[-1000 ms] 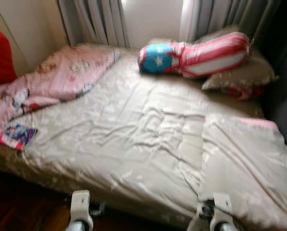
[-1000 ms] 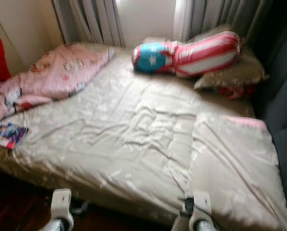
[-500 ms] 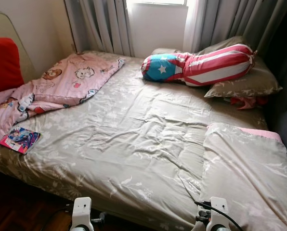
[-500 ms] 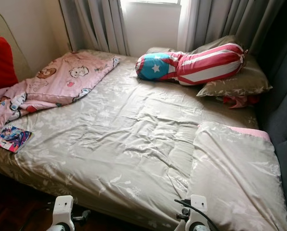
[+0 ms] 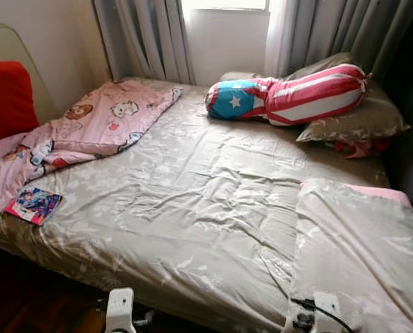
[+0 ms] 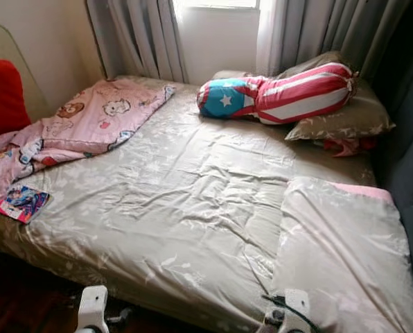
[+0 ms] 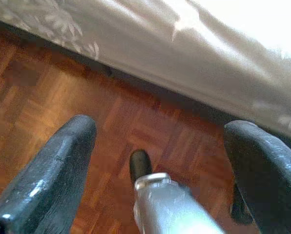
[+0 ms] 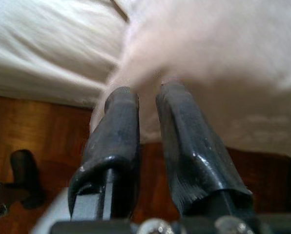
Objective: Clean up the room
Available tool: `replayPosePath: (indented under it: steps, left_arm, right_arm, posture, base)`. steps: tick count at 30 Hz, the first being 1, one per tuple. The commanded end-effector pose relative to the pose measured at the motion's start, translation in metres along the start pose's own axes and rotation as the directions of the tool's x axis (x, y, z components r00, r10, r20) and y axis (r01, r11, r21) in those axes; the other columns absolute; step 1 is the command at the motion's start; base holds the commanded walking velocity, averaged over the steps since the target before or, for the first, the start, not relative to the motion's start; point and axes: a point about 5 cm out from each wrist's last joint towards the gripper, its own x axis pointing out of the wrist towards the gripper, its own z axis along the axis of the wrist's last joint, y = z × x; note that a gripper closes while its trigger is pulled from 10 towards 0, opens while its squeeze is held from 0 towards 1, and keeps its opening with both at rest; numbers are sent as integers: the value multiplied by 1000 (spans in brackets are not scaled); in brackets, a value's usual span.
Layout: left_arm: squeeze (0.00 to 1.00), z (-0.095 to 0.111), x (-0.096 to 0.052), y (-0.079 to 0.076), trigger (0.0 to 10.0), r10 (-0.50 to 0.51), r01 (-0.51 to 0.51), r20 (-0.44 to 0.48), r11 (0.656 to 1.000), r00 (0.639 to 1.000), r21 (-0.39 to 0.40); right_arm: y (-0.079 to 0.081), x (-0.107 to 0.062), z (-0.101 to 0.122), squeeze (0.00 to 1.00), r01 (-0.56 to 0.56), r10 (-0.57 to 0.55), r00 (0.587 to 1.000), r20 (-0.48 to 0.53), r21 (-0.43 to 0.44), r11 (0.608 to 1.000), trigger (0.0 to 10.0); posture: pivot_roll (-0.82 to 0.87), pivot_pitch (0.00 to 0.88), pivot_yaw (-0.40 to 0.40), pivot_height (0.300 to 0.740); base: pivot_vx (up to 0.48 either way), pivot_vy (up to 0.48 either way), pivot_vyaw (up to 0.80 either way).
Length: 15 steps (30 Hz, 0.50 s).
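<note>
**Bed with a few things scattered on it**

Bed (image 5: 192, 201) takes up most of the head view, covered in a wrinkled grey floral sheet. Pink cartoon blanket (image 5: 89, 128) is bunched up at the upper left, and a colourful little book (image 5: 33, 205) lies on the sheet just below it, near the left edge. Stars-and-stripes bolster (image 5: 290, 96) sits at the upper right, leaning on a grey pillow (image 5: 355, 121). Another grey pillow with pink trim (image 5: 359, 250) is at the lower right. Red cushion (image 5: 7, 97) is at the far left, grey curtains (image 5: 141, 38) along the top.

Left hand (image 7: 160, 161) hangs over the wood parquet floor (image 7: 43, 97) beside the bed's edge, fingers wide apart and holding nothing. Right hand (image 8: 148, 126) has its fingers close together with a narrow gap, pointing at the pale bedding hanging over the side.
</note>
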Motion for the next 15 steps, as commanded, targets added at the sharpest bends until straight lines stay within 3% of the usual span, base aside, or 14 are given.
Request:
replayPosePath:
  steps: [1,3,6,15]
  left_arm:
    - [0,-5,-2,1,10000,1,-1,-5,1000,1000,4]
    - [0,-2,-1,1,10000,-3,3,5,1000,1000,-2]
    - [0,-1,-1,4,10000,8,-8,11,1000,1000,-11]
    - [0,-4,-2,11,10000,8,-8,-10,1000,1000,25]
  right_arm:
    - [-7,-4,-16,0,9,-11,998,-59,-31,999,10000]
    - [-12,-7,-24,0,36,-41,995,-86,-61,998,10000]
    - [-18,-9,-30,0,87,-84,991,-104,29,996,10000]
    - [-10,-9,-35,0,54,-52,990,-133,12,998,10000]
  posture:
    - [-137,0,-13,740]
    - [-124,0,-17,740]
    - [-123,0,-3,740]
    - [-141,0,20,740]
  base:
    - [0,0,0]
    - [0,0,0]
    - [0,0,0]
    - [0,0,0]
